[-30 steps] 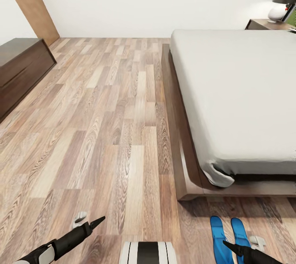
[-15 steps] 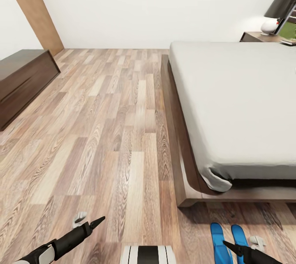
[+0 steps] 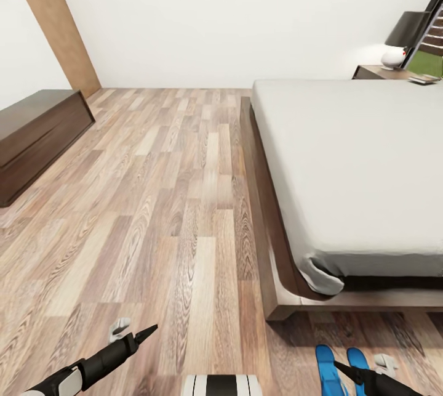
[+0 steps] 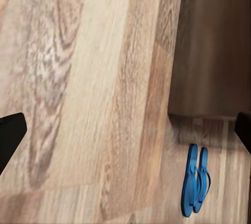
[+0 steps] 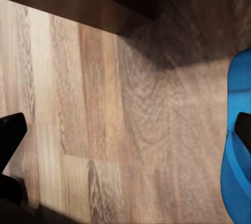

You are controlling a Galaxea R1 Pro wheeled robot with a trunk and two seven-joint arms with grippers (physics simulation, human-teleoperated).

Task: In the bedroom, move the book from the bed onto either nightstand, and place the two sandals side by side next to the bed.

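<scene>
Two blue sandals point(image 3: 329, 366) lie side by side on the wood floor by the foot corner of the bed point(image 3: 289, 285); they also show in the left wrist view point(image 4: 195, 180). My right gripper point(image 3: 342, 371) hangs open just above them, with one sandal point(image 5: 235, 182) beside its fingertip. My left gripper point(image 3: 147, 331) is open over bare floor, well to their left. The bed's grey mattress point(image 3: 351, 162) has a thin flat thing on its far edge. The nightstand point(image 3: 376, 72) stands by the bed's far corner; the thin flat thing point(image 3: 424, 80) lies on the bed in front of it, too small to tell whether it is the book.
A long low dark cabinet point(image 3: 37, 134) lines the left wall beside a tan wooden panel point(image 3: 55, 20). A dark-shaded lamp point(image 3: 403, 36) stands on the nightstand, with a window point(image 3: 434, 45) behind it. Wood floor point(image 3: 172, 199) stretches between cabinet and bed. My base point(image 3: 221, 385) shows at the bottom edge.
The whole picture has slid downward as the camera tilted up, so more wall and nightstand show and the sandals sit lower. Neither the arms nor the things moved.
</scene>
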